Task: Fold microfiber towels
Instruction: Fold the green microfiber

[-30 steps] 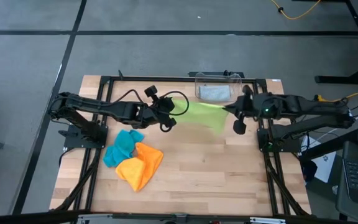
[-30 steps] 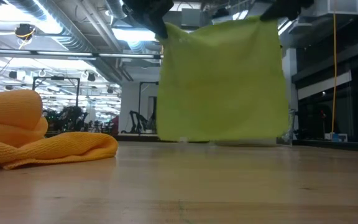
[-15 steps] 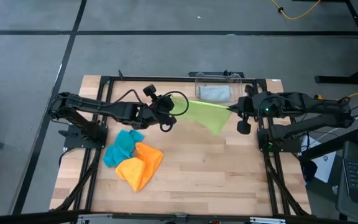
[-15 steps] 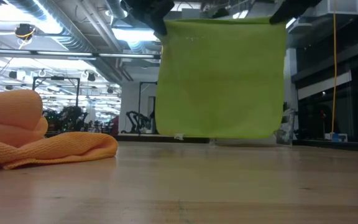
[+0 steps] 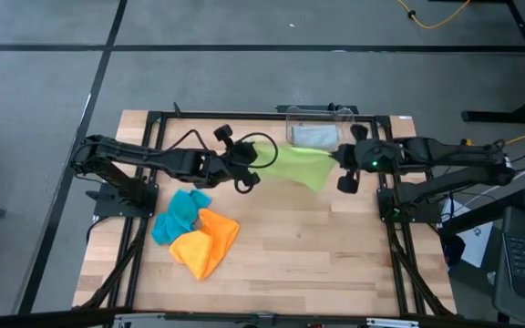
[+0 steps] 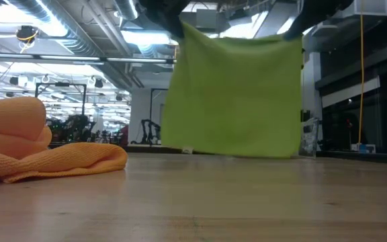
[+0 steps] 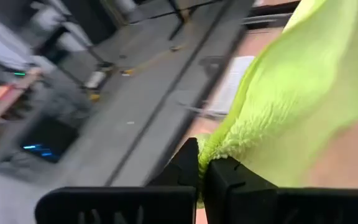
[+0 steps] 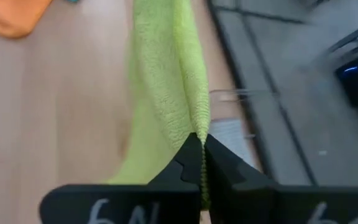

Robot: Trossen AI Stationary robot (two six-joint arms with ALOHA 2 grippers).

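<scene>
The lime green towel (image 5: 301, 167) hangs spread between my two grippers above the table's far middle; in the low view (image 6: 234, 94) it hangs as a sheet, its lower edge near the tabletop. My left gripper (image 5: 261, 157) is shut on its left upper corner, my right gripper (image 5: 337, 157) on its right upper corner. The orange towel (image 5: 206, 241) and the teal towel (image 5: 179, 214) lie crumpled at the near left. The light grey towel (image 5: 314, 136) lies in the clear bin. My left gripper pinches the green towel's upper corner (image 7: 219, 149) between its two fingers, coming level from the table's left. The towel hangs below. My right gripper pinches the other upper corner (image 8: 196, 127) between its two fingers, slanting down from the table's right. The top edge sags a little between the grippers.
The clear plastic bin (image 5: 318, 128) stands at the far edge behind the green towel. Black frame rails (image 5: 149, 164) run along the table's sides. Bare wood (image 5: 317, 255) lies at the near right.
My right gripper has gone toward the table's left, closer to my left gripper. The green towel's top edge, drawn straight half a second ago, now sags, and the hanging sheet has swung so that its lower edge stands slanted.
</scene>
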